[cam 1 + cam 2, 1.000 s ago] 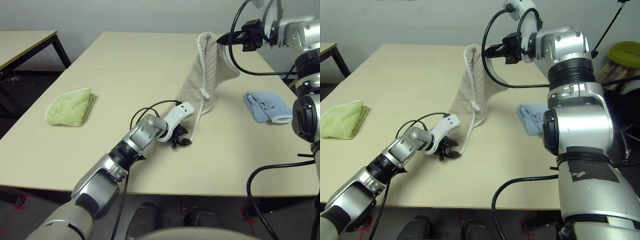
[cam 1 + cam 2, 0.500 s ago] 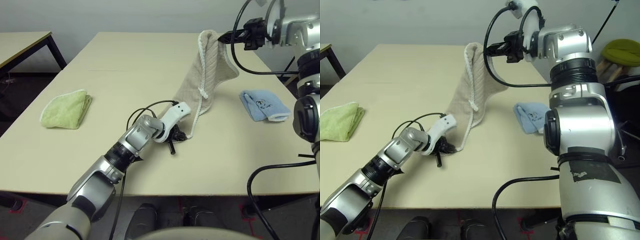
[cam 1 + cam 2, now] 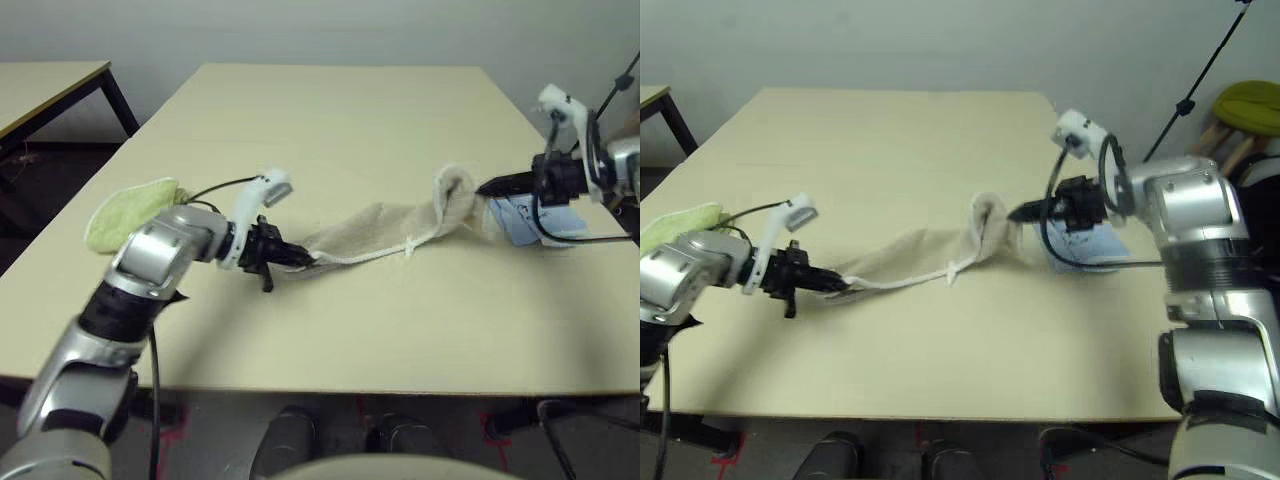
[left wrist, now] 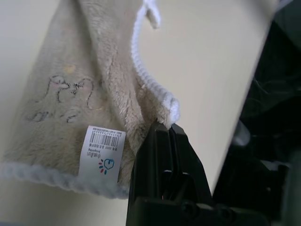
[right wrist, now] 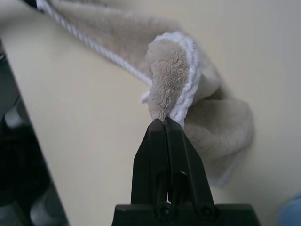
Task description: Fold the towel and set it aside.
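Two grippers stretch a towel (image 3: 380, 225) low over the surface (image 3: 330, 120).
Left gripper (image 3: 290, 257) at 9 o'clock and right gripper (image 3: 487, 186) at 3 o'clock each pinch thin corners; pulling tighter could slip one free.

- On the towel (image 4: 80, 80), you see a small white label (image 4: 102, 148) sewn at the corded edge, just beside the left gripper (image 4: 162, 129), whose fingers are pinched onto the cloth.
- The label carries a barcode (image 4: 106, 140) with a row of digits under it; you cannot read the digits.
- Below the barcode, the label shows a small blue heart-shaped logo (image 4: 104, 165) and a line of tiny characters, too small to read.
- A faint dark embroidered cartoon drawing is on the towel's pile.
- The small light-blue towel (image 3: 545, 222) bears a dark printed drawing, with no readable text.
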{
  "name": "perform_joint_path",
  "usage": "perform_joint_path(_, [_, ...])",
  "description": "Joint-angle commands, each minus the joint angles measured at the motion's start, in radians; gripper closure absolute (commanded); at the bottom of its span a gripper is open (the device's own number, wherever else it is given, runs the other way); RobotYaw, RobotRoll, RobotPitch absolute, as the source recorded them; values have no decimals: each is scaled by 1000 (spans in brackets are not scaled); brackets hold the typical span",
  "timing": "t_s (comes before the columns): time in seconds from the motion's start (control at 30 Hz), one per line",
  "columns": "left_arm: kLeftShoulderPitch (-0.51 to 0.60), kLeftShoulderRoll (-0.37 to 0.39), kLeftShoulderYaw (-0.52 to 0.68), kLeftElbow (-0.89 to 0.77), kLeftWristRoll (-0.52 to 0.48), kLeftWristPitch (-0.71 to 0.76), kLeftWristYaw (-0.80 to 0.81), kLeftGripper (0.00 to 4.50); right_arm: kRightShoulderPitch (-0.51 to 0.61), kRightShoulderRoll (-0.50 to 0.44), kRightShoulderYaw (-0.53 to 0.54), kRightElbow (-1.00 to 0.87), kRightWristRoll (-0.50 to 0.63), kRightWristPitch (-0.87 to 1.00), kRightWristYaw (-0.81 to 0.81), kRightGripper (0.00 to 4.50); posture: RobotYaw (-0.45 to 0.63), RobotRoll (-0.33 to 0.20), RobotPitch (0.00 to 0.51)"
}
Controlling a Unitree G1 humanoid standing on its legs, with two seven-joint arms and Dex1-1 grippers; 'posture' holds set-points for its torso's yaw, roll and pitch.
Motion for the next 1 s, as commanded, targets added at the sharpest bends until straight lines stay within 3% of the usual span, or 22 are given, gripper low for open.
perform_joint_path(0.03, [-93,22,40,158,32,-96,-3,4462,-15,53,12,94,-59,-179,-106,4500,61,0,14])
perform_joint_path(0.23, [-389,-110,105,686,222,-570,268,4462,-240,213,-31,553,-171,-598,-456,4500,76,0,4])
perform_joint_path(0.3, [-474,-141,142,827,257,-733,358,4462,-329,245,-81,670,-154,-710,-553,4500,77,0,5])
perform_joint_path(0.43, [-583,-156,200,981,283,-947,431,4462,-440,257,-171,795,-117,-826,-651,4500,78,0,9])
perform_joint_path(0.57, [-596,-140,224,1028,288,-1125,369,4462,-457,248,-275,798,-34,-853,-602,4500,79,0,17])
perform_joint_path(0.67, [-537,-125,225,998,272,-1113,285,4462,-371,234,-305,724,20,-794,-489,4500,74,0,20])
perform_joint_path(0.8, [-344,-104,209,844,244,-1000,157,4462,-118,226,-298,534,59,-701,-393,4500,64,0,27])
perform_joint_path(1.0, [-48,-85,214,594,209,-800,106,4462,233,271,-317,281,134,-571,-392,4500,71,0,33])
